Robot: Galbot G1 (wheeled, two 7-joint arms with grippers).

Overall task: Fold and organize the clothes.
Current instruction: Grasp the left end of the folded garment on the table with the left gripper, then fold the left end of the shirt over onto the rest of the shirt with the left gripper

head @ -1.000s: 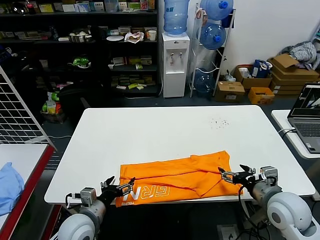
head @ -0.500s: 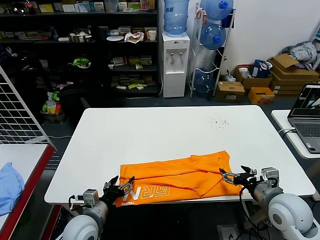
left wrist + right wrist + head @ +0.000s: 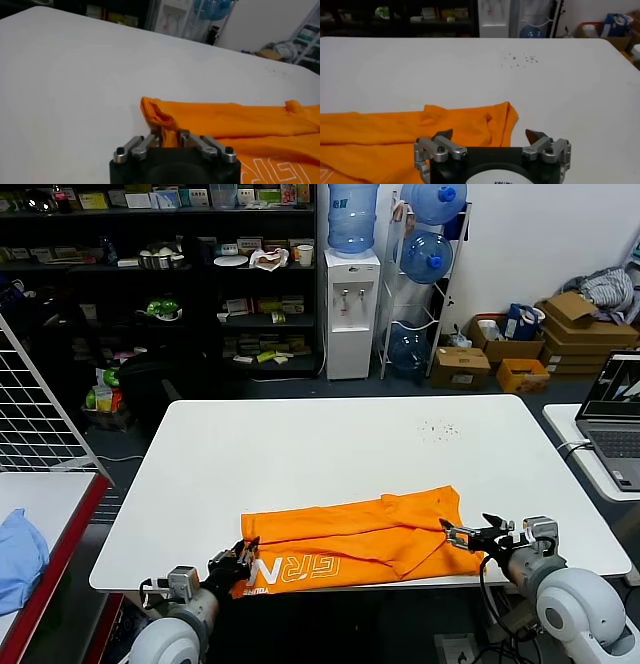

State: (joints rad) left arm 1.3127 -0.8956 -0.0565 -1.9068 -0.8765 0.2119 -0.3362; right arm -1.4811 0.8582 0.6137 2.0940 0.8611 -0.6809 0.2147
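Left gripper [image 3: 170, 136]: fingers nearly together, pinching the middle of the left edge of the orange T-shirt [image 3: 365, 539]. Right gripper [image 3: 490, 135]: fingers spread wide, holding nothing, at the shirt's right edge. Shirt folded flat along the near edge of the white bench [image 3: 300, 444]. White lettering facing up, upside-down, not fully readable.

A laptop [image 3: 622, 424] sits right of the white table [image 3: 330, 444], apart.

Bright, even overhead light on the white table [image 3: 300, 444], faint shadows, soft blur in wrist views.
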